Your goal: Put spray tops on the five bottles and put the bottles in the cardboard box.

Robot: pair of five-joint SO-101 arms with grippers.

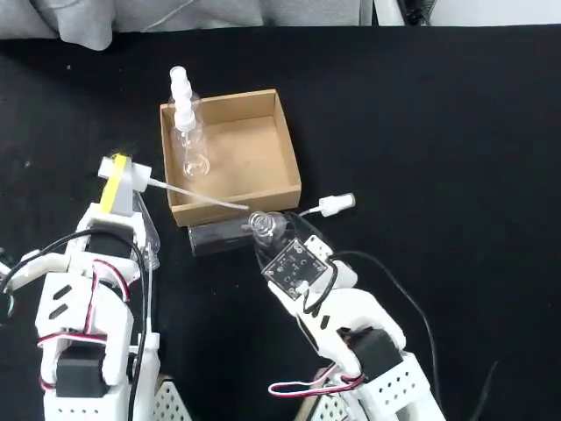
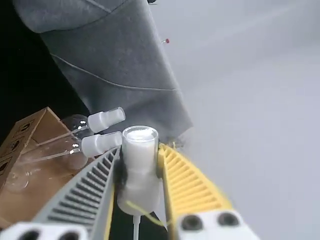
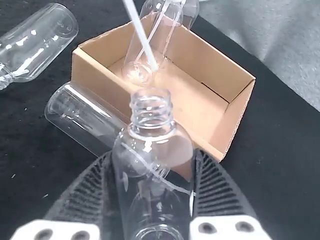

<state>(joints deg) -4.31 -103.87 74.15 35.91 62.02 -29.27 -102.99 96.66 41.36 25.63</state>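
1. The left hand (image 2: 139, 157) pinches a white spray top (image 2: 140, 140) by its collar. The thin dip tube (image 1: 197, 195) slants over the near wall of the cardboard box (image 1: 285, 149).
2. The right hand (image 3: 153, 160) is clamped around the body of an open bottle (image 3: 150, 135), just in front of the box, with the bare threaded neck free.
3. The bottle looks like light, thin, clear plastic, smooth and probably slippery. A firm squeeze may dent it, so the best hold is on the body below the shoulder.
4. The spray top seems rigid and light, but its tube looks flexible and likely to bend if it catches the neck rim. It is best held at the collar, leaving room to twist.
5. Two capped bottles (image 1: 188, 145) lean in the box's far left corner. A bare bottle (image 1: 215, 237) lies on the black worktop (image 1: 438, 132) just beside the box front. A loose spray top (image 1: 335, 205) lies near the box's corner.
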